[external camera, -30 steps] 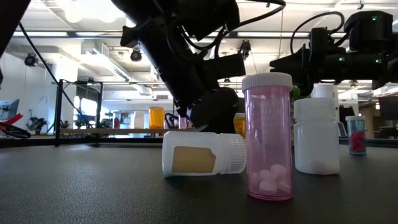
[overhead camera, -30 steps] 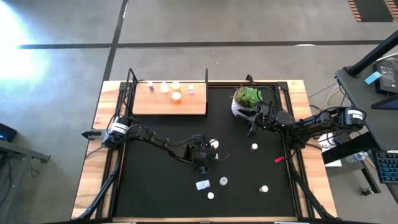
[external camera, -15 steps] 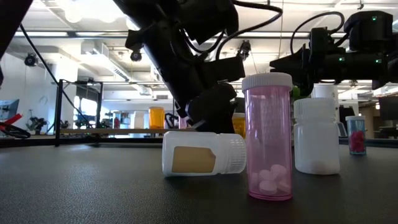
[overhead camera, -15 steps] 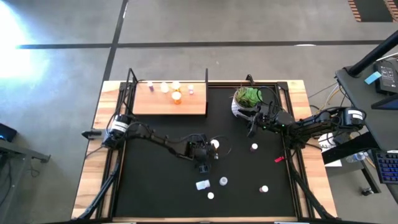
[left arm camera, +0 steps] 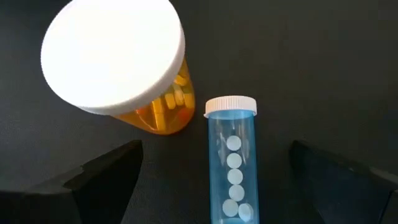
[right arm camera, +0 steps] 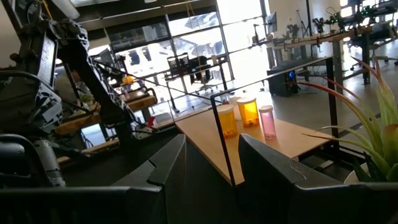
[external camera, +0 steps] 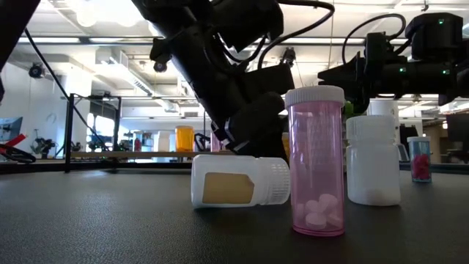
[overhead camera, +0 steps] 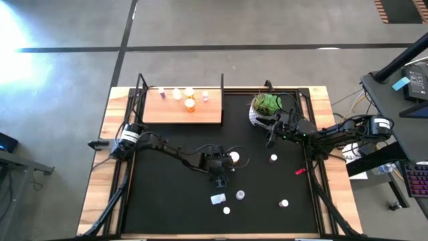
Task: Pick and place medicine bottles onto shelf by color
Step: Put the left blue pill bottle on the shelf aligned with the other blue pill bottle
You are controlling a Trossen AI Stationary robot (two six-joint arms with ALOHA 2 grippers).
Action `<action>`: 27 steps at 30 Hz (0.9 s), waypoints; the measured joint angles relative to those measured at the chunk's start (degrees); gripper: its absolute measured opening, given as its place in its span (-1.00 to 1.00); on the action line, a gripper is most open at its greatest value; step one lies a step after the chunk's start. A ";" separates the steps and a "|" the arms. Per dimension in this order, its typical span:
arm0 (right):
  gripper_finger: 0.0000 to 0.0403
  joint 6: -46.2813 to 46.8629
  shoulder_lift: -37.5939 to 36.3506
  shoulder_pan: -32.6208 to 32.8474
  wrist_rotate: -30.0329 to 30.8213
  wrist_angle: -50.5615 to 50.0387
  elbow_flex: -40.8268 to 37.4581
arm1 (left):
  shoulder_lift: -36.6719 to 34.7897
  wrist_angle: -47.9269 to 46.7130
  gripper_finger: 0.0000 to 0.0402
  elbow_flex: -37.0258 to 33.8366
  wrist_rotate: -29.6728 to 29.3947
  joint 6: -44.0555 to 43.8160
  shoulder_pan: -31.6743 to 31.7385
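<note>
Medicine bottles are only partly sorted: from above, a handful (overhead camera: 177, 94) stand along the back edge of the shelf (overhead camera: 182, 111) in the frame's upper left, while several more remain scattered over the black mat (overhead camera: 167, 201) in the lower middle and right, so I judge most of the job is left. My left gripper (overhead camera: 218, 167) hangs at the centre of the frame, just beside a white-capped orange bottle (overhead camera: 233, 157) to its right, fingers spread wide and holding nothing. My right gripper (overhead camera: 274, 130) waits at the upper right by the potted plant (overhead camera: 265, 104), gripping nothing that I can see. Level with the table, a pink bottle (external camera: 316, 161) stands in the centre foreground, a white bottle (external camera: 238, 180) lies on its side to its left, and another white one (external camera: 374, 160) stands at the right. My left wrist camera looks down on the orange bottle (left arm camera: 134, 68), upright at the upper left, and a blue vial (left arm camera: 232, 168) lying flat at lower centre, between my two open fingers (left arm camera: 99, 177) but not touched. My right wrist camera shows the shelf's row (right arm camera: 247, 111) far off at centre.
</note>
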 joint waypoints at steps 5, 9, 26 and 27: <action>-0.31 0.00 0.00 -0.01 -0.02 -0.02 0.00 | -0.02 0.60 0.98 -0.76 0.04 -0.10 0.02; -0.31 0.00 0.00 -0.02 -0.02 -0.02 0.00 | -0.19 0.77 0.98 -1.58 0.26 -0.22 0.02; -0.31 0.00 0.00 0.00 -0.02 -0.02 0.00 | -0.23 0.30 0.77 -1.90 0.57 -4.82 0.39; -0.31 0.00 0.01 -0.01 -0.02 -0.02 0.01 | -0.22 0.20 0.71 -1.82 0.64 -4.80 0.37</action>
